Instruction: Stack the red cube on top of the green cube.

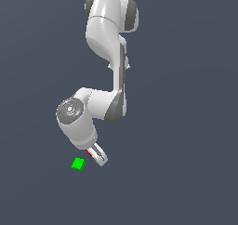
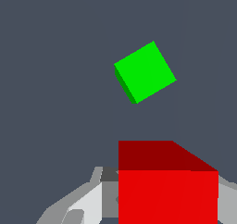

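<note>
The red cube (image 2: 167, 190) fills the near part of the wrist view, sitting between my two white fingers (image 2: 88, 204), which press against its sides. My gripper (image 1: 98, 157) is shut on it. From outside, only a thin sliver of the red cube (image 1: 88, 151) shows beside the hand. The green cube (image 1: 78, 164) lies flat on the dark surface, a short way off toward the exterior view's left of the gripper. In the wrist view the green cube (image 2: 145, 71) sits apart from the red one, turned at an angle to it.
The white arm (image 1: 109, 38) reaches down from the top of the exterior view, and its bulky wrist (image 1: 76, 119) hangs just above the cubes. The green cube rests on a plain dark grey floor (image 1: 186, 173).
</note>
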`<state>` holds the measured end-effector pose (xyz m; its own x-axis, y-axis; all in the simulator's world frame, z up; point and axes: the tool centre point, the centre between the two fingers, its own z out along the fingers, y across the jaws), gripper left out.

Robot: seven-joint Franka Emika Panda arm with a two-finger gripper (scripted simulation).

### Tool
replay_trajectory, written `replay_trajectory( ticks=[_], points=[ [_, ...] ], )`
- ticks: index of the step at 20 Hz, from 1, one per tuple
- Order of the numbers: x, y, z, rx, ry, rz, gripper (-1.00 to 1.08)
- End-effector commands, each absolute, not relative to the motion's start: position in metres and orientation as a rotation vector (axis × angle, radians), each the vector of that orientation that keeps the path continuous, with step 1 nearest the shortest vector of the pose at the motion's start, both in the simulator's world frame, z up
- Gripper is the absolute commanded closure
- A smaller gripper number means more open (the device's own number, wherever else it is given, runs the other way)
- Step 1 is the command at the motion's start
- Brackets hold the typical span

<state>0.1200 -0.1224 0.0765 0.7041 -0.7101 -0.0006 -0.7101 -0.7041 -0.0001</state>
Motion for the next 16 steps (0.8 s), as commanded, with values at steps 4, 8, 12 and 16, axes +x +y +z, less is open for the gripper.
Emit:
replay_trajectory(
  ticks=[4, 8, 12, 16],
  points=[
    [0.136, -0.140, 0.072, -2.900, 1.207, 0.000, 1.08],
    [0.145, -0.151, 0.069, -2.900, 1.207, 0.000, 1.08],
    [0.153, -0.160, 0.067, -2.900, 1.207, 0.000, 1.08],
    [0.159, -0.167, 0.065, -2.900, 1.208, 0.000, 1.08]
  ],
)
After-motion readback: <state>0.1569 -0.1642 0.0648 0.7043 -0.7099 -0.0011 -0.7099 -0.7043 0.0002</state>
